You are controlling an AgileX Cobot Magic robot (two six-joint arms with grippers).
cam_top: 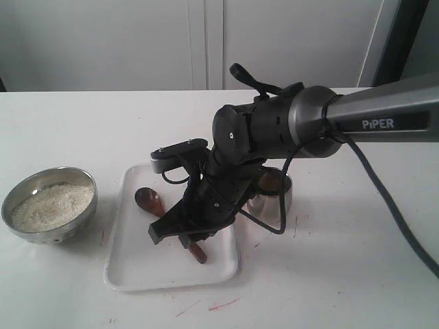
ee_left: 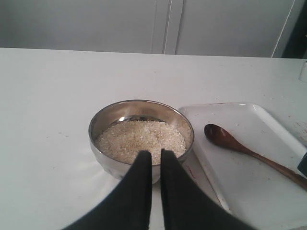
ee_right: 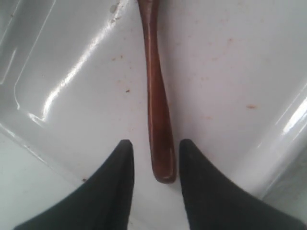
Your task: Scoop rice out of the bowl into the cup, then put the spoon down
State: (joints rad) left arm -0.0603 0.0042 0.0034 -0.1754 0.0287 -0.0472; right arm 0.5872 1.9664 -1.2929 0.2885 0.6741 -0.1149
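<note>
The reddish-brown wooden spoon [cam_top: 148, 201] lies flat on the white tray [cam_top: 137, 267]. My right gripper [cam_top: 182, 236] hangs low over the end of its handle. In the right wrist view the gripper [ee_right: 156, 142] is open, and the handle [ee_right: 156, 96] lies between the fingers with a gap on each side. The metal bowl [cam_top: 14, 199] stands left of the tray with white rice [cam_top: 51, 205] in it. Largely hidden behind the right arm, the steel cup [cam_top: 278, 195] stands to the tray's right. My left gripper [ee_left: 156, 153] is nearly shut and empty, just short of the bowl [ee_left: 96, 127] and the rice [ee_left: 139, 139].
The right arm [cam_top: 384, 116] reaches in from the right across the table, a black cable hanging below it. A white wall stands behind the table. Small red marks dot the tabletop near the tray's front edge.
</note>
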